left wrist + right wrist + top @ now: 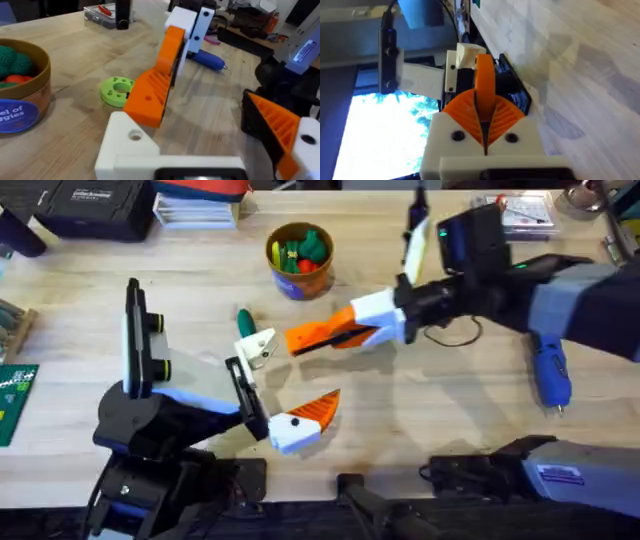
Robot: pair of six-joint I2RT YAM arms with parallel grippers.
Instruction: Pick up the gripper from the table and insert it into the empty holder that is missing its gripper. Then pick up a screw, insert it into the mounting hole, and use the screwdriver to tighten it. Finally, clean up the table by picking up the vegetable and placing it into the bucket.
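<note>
The bucket (22, 95) label reads partly "el of ggies". The right gripper (325, 337) clamps the orange gripper (312, 337); the left gripper (290, 390) gapes empty.

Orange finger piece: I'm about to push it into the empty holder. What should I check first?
1. Right claw shut on orange piece: ok.
2. Piece lined up with empty holder: cannot tell; its tip is close beside it.
3. Piece seated in holder: not ok.
4. Left claw spread wide, holder exposed: ok.
5. Screwdriver lying free on the table: ok.
6. Cucumber in bucket: not ok; it lies on the table by the holder.
</note>
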